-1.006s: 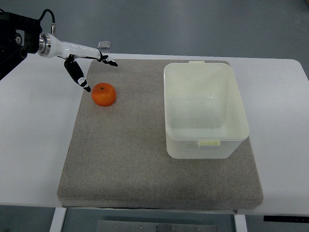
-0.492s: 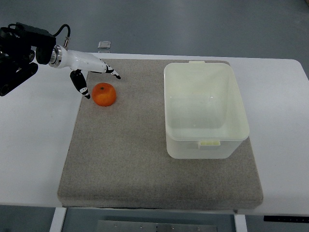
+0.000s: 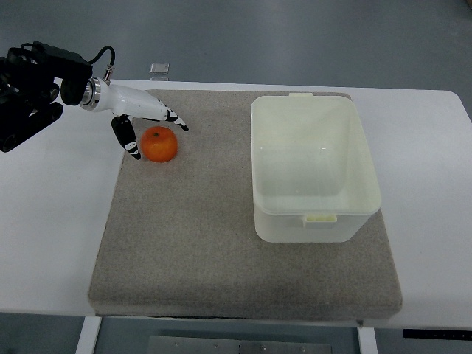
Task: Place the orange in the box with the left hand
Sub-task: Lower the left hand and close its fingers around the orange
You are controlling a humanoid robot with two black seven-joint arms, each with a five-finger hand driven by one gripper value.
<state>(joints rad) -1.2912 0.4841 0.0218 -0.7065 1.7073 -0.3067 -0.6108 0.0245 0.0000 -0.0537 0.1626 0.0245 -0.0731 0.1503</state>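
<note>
Tabletop point(image 3: 51, 221): white, filling most of the view; its legs are cut off at the bottom, and the 9 o'clock side runs out of the picture.
Mat point(image 3: 221, 251): grey, rough-textured rectangle lying flat on the tabletop, carrying both the box and the orange; its far right corner is hidden behind the box.
Box point(image 3: 313, 214): pale cream, translucent, open-topped, standing upright on the mat toward 3 o'clock; a small tab shows on the near rim and another on the far rim. The inside looks bare, though the glossy walls make the floor hard to read.
Left arm point(image 3: 33, 81): black housing with a cable loop, coming in from 10 o'clock; its upper part is cut off by the picture's edge.
Left hand point(image 3: 136, 118): white with black-tipped fingers point(image 3: 131, 144), reaching over the far left corner of the mat. The fingers are spread wide, the thumb below at 9 o'clock of the orange, the others above its far side at 12 o'clock. They bracket the fruit without closing; whether any tip touches the skin cannot be told.
Orange point(image 3: 159, 144): on the mat toward 10 o'clock, well apart from the box, stem dimple facing up, between the thumb and the other fingers.
Small grey object point(image 3: 159, 68): at the tabletop's far edge near 11 o'clock; too small to identify.
</note>
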